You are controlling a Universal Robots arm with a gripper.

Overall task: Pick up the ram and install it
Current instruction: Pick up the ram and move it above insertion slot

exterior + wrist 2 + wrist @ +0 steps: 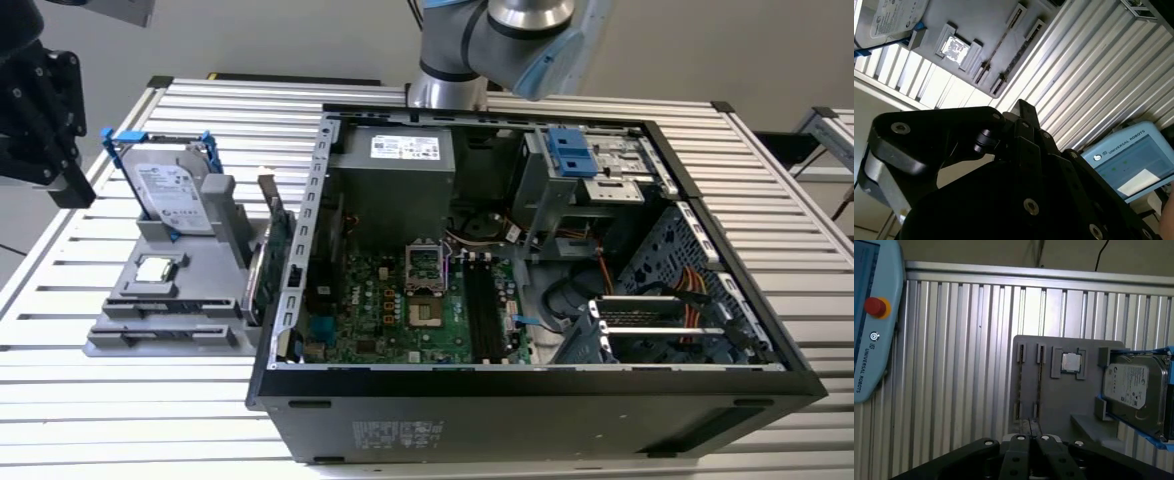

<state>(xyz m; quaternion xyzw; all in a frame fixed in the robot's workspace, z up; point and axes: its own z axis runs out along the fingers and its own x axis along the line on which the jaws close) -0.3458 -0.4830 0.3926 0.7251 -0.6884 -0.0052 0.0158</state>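
- Gripper (pixel 1032 438) is hanging over the slatted table (pixel 134 430) at the exterior view's left edge. Its fingers look pinched together with nothing between them, so it's carrying nothing.
- Just right of that, the grey holder (pixel 147 347) is sitting beside the case. I'm reading the ram (pixel 1040 385) as the thin dark strip standing on edge in the holder slot nearer the processor chip (pixel 1070 362). The hard drive (pixel 1134 385) is at the holder's other end. So the ram's not picked up yet.
- Farther right, the open computer case (pixel 534 385) is lying on its side, with the black memory slots (pixel 483 310) on the board facing up.
- My take on the reach-in: that stick is skinny, so I'd be squaring the fingers across its flat faces, gripping mid-length and lifting dead straight so it isn't binding in the slot ends.
- The exterior view is giving me the case and board. Both wrist views are giving the overhead look at the holder slots, plus a teach pendant (pixel 869 340).
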